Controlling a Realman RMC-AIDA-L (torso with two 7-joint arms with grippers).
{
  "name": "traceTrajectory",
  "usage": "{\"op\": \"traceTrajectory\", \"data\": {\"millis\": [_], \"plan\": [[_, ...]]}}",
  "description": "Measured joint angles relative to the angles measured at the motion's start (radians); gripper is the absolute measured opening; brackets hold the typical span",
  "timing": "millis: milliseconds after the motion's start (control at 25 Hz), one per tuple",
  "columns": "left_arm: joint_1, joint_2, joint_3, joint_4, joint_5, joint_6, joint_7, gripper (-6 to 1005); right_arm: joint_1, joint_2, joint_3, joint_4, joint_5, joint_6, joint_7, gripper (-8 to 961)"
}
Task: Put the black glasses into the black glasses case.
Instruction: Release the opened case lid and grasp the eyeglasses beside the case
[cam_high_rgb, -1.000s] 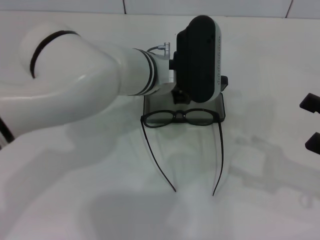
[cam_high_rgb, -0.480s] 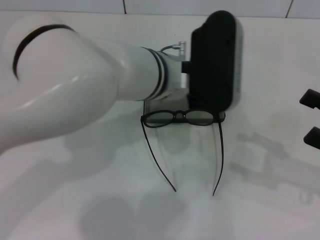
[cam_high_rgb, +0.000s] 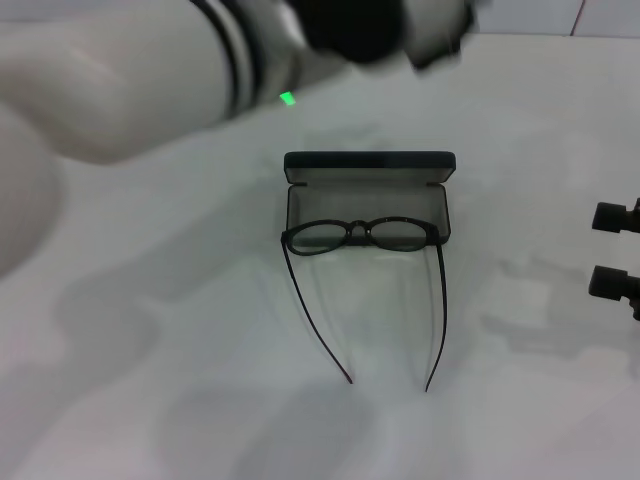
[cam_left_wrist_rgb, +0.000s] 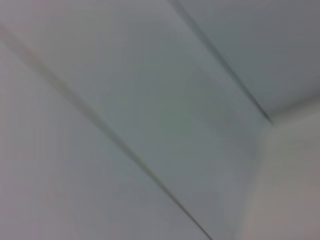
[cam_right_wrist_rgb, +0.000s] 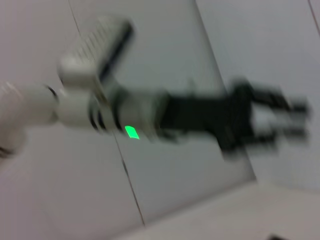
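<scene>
The black glasses case (cam_high_rgb: 300, 205) lies open at the table's middle, its lid (cam_high_rgb: 368, 163) standing at the far side. The black glasses (cam_high_rgb: 360, 235) lie unfolded with their front on the case's near rim. Both temple arms stretch across the table toward me. My left gripper (cam_high_rgb: 372, 22) is raised high above and behind the case, blurred and cut off by the head view's top edge. The right wrist view shows the left gripper (cam_right_wrist_rgb: 295, 119) in mid-air with its fingers apart and nothing between them. My right gripper (cam_high_rgb: 612, 250) stands open at the table's right edge.
The white table (cam_high_rgb: 180, 360) carries only the case and the glasses. A tiled wall (cam_left_wrist_rgb: 150, 100) fills the left wrist view. A green light (cam_high_rgb: 288, 98) glows on the left arm's wrist.
My left arm has lifted up and away from over the case, uncovering the case and lid. The glasses have stayed in place. The right gripper has barely shifted.
</scene>
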Motion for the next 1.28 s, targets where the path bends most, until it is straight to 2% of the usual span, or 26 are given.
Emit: {"op": "traceTrajectory", "data": {"millis": [120,200,240,280,400,480,520,640,720,800,880,960,1040,1120,1280], "plan": [[0.055,0.003,-0.087,0.014,-0.216,-0.088,0.033,293,0.014,0.005,-0.004,-0.089,-0.042,0.023,0.059,840],[0.071,0.005,-0.156,0.006,-0.409,-0.072,0.1,234,0.045,0.01,-0.008,-0.189,-0.102,0.041,0.137,839],[0.077,0.006,-0.19,-0.001,-0.504,-0.047,0.141,205,0.083,0.012,-0.02,-0.251,-0.155,0.046,0.207,837],[0.084,0.007,-0.225,-0.014,-0.598,-0.01,0.185,176,0.099,0.012,-0.026,-0.268,-0.176,0.047,0.231,836],[0.097,0.008,-0.367,-0.078,-0.89,0.206,0.34,87,0.203,0.005,-0.097,-0.325,-0.267,0.046,0.321,832],[0.093,0.008,-0.471,-0.138,-1.001,0.4,0.402,69,0.266,-0.004,-0.152,-0.33,-0.302,0.043,0.366,830],[0.089,0.008,-0.527,-0.177,-1.035,0.508,0.424,60,0.32,-0.009,-0.198,-0.329,-0.326,0.041,0.406,829],[0.082,0.008,-0.698,-0.323,-1.109,0.769,0.495,42,0.445,-0.006,-0.277,-0.329,-0.404,0.045,0.484,825],[0.077,0.012,-0.805,-0.44,-1.141,0.891,0.555,42,0.469,-0.001,-0.282,-0.33,-0.427,0.048,0.492,822],[0.061,0.033,-0.914,-0.606,-1.15,1.031,0.643,42,0.527,0.011,-0.285,-0.324,-0.48,0.058,0.503,820],[0.038,0.079,-0.99,-0.8,-1.141,1.163,0.747,42,0.579,0.018,-0.287,-0.297,-0.516,0.073,0.506,817],[0.024,0.131,-1.016,-0.988,-1.134,1.256,0.859,42,0.614,0.023,-0.292,-0.275,-0.54,0.089,0.508,814],[0.024,0.159,-1.02,-1.096,-1.118,1.28,0.936,42,0.641,0.027,-0.317,-0.261,-0.556,0.119,0.516,812],[0.041,0.157,-1.03,-1.147,-1.068,1.277,1.005,42,0.659,0.027,-0.364,-0.25,-0.561,0.161,0.533,809],[0.06,0.128,-1.043,-1.146,-0.982,1.253,1.082,42,0.699,0.029,-0.477,-0.189,-0.562,0.26,0.564,804]]}}
